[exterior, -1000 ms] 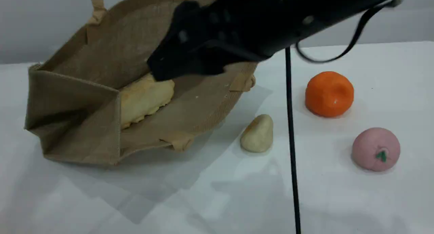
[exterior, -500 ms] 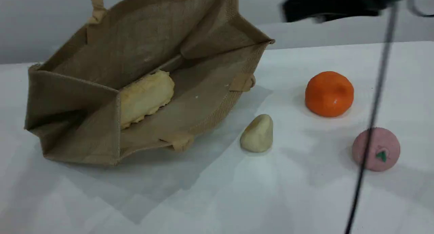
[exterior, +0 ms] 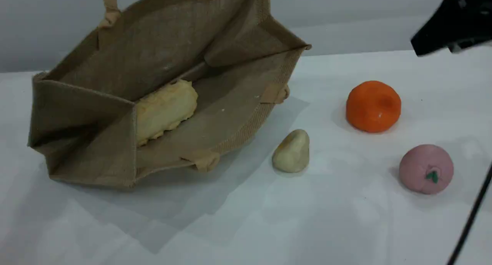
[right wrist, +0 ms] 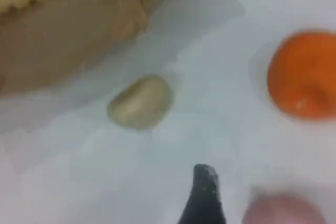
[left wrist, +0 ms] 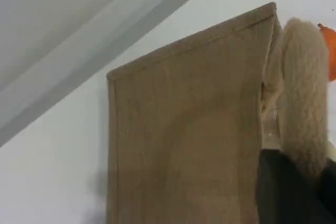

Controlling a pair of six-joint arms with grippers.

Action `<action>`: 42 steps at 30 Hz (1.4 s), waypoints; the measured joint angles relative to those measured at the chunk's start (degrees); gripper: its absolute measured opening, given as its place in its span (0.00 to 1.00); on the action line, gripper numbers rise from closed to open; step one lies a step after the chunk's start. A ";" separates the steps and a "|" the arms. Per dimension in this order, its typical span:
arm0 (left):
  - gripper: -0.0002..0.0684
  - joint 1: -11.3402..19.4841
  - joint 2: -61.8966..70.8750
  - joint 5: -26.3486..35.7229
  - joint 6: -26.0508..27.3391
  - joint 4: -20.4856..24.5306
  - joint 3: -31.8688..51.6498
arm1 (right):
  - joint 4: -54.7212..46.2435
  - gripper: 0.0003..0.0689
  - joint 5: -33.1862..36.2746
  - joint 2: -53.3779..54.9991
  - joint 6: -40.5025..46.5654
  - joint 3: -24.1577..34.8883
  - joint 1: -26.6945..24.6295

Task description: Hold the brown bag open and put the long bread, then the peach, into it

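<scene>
The brown bag (exterior: 115, 103) lies on its side at the left, its mouth held wide toward the fruits. Inside it rests the long bread (exterior: 165, 109), pale side up. In the left wrist view, my left gripper (left wrist: 294, 182) is shut on the bag's padded beige handle (left wrist: 304, 98), next to the bag's side panel (left wrist: 184, 145). The peach (exterior: 426, 169) sits on the table at the right, untouched. My right arm (exterior: 457, 23) hangs at the top right. My right gripper (right wrist: 205, 192) is open and empty above the table, with the peach (right wrist: 283, 213) below it.
An orange round fruit (exterior: 373, 106) sits behind the peach. A small cream lump (exterior: 291, 151) lies between the bag and the peach. A black cable (exterior: 469, 219) crosses the bottom right corner. The white table (exterior: 246, 219) reaches the front edge.
My right arm has pulled out of the bag's mouth and swung to the top right. The long bread stays inside the bag. The bag and the fruits have not moved.
</scene>
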 joint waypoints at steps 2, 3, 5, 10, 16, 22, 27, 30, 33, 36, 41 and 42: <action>0.14 0.00 0.00 0.00 0.00 0.00 0.00 | -4.96 0.74 1.06 0.15 7.21 0.00 0.00; 0.14 0.00 0.00 0.00 0.00 0.00 0.00 | -7.70 0.74 1.77 0.15 10.93 0.00 0.00; 0.14 0.00 0.00 0.00 0.00 0.00 0.00 | -12.63 0.74 3.15 0.15 17.59 0.00 0.00; 0.14 0.00 0.00 0.00 0.00 0.00 0.00 | -23.73 0.74 3.19 0.52 32.55 0.00 0.00; 0.14 0.00 0.00 0.00 0.00 0.00 0.00 | -25.95 0.74 4.14 3.94 38.65 0.00 0.06; 0.14 0.00 0.00 0.00 0.00 0.00 0.00 | -24.63 0.74 2.86 10.17 38.63 -0.28 0.06; 0.14 0.00 0.00 0.00 0.00 0.00 0.00 | -24.45 0.74 2.74 13.84 38.63 -2.64 0.06; 0.14 0.00 0.00 0.00 0.00 0.00 0.00 | -24.45 0.74 2.67 15.54 38.63 -4.08 0.11; 0.14 0.00 0.00 0.00 0.00 0.00 0.00 | -23.95 0.74 1.67 16.94 37.93 -4.14 0.11; 0.14 0.00 0.00 0.00 0.00 0.00 0.00 | -23.21 0.74 1.68 17.91 37.44 -5.08 0.30; 0.14 0.00 0.00 0.05 0.00 -0.05 0.00 | -23.07 0.74 1.47 19.61 36.99 -6.58 3.58; 0.14 0.00 0.00 0.05 0.00 -0.21 0.00 | -23.35 0.74 1.21 20.19 36.99 -6.96 4.46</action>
